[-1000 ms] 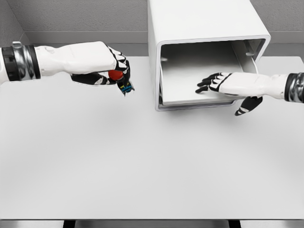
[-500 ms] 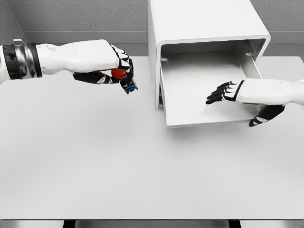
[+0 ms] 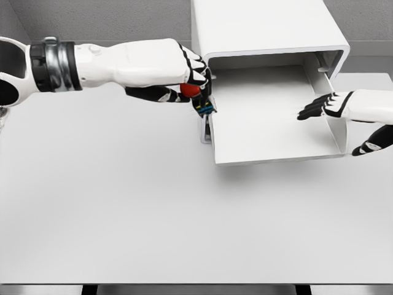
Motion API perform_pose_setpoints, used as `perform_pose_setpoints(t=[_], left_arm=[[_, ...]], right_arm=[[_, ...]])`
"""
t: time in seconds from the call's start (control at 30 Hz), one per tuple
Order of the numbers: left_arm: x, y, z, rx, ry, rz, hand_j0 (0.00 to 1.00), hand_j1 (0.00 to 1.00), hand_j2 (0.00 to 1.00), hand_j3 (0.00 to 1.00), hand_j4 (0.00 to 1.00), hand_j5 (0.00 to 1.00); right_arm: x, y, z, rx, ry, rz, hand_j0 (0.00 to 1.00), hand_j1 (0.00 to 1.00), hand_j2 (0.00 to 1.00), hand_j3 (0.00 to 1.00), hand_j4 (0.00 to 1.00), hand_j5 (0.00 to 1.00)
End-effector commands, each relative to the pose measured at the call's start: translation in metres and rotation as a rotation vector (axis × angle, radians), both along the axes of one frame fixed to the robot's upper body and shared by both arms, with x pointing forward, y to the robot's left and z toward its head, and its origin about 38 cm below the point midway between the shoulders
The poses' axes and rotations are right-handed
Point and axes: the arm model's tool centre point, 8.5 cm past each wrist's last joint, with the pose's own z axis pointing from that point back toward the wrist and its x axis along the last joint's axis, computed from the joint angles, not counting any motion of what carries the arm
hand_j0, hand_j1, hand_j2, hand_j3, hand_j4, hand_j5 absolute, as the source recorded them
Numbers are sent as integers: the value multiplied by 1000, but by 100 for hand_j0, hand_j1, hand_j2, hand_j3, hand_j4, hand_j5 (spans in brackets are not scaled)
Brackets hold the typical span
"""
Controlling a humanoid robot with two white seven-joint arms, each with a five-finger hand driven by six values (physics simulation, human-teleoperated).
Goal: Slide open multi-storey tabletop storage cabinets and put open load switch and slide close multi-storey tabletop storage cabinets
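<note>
With the drawer (image 3: 270,132) pulled out of the cabinet (image 3: 258,27), the switch (image 3: 198,98), pinched in the left hand (image 3: 187,77) at the drawer's left wall, is best carried over it before release; right hand (image 3: 344,110) spread, empty.

No lettering, label, brand, number or sign can be read anywhere, neither on the white storage cabinet (image 3: 264,27) and its pulled-out drawer (image 3: 270,132) at the tabletop's (image 3: 153,209) far edge, nor on the load switch (image 3: 199,101).
</note>
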Motion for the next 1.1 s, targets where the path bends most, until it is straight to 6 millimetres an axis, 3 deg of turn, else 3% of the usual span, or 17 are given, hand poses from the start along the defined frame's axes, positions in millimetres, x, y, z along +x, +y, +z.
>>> perform_pose_setpoints(t=[0.0, 0.03, 0.2, 0.4, 0.67, 0.9, 1.07], left_arm=[[-1, -8, 3, -18, -2, -20, 44, 44, 44, 44, 44, 44], [-1, -8, 5, -18, -6, -22, 44, 44, 44, 44, 44, 44], [-9, -51, -3, -38, -22, -102, 44, 44, 44, 44, 44, 44], [-5, -84, -15, -35, -28, -122, 44, 44, 44, 44, 44, 44], [10, -101, -32, -19, 6, -99, 44, 44, 44, 44, 44, 44], [13, -104, -45, 40, -35, -68, 46, 46, 46, 46, 46, 46], [14, -105, -45, 53, -58, -61, 46, 46, 46, 46, 46, 46]], right_arm=[[-4, -10, 6, -15, -1, -26, 100, 100, 100, 100, 100, 100], [-5, -13, 7, -23, -2, -34, 100, 100, 100, 100, 100, 100], [-1, -32, 12, -20, -25, -100, 100, 100, 100, 100, 100, 100], [0, -30, 17, 16, -55, -106, 100, 100, 100, 100, 100, 100], [-1, -35, 21, 25, -74, -125, 100, 100, 100, 100, 100, 100], [1, -37, 29, 29, -96, -134, 100, 100, 100, 100, 100, 100], [-8, -56, 33, -17, -88, -178, 100, 100, 100, 100, 100, 100]])
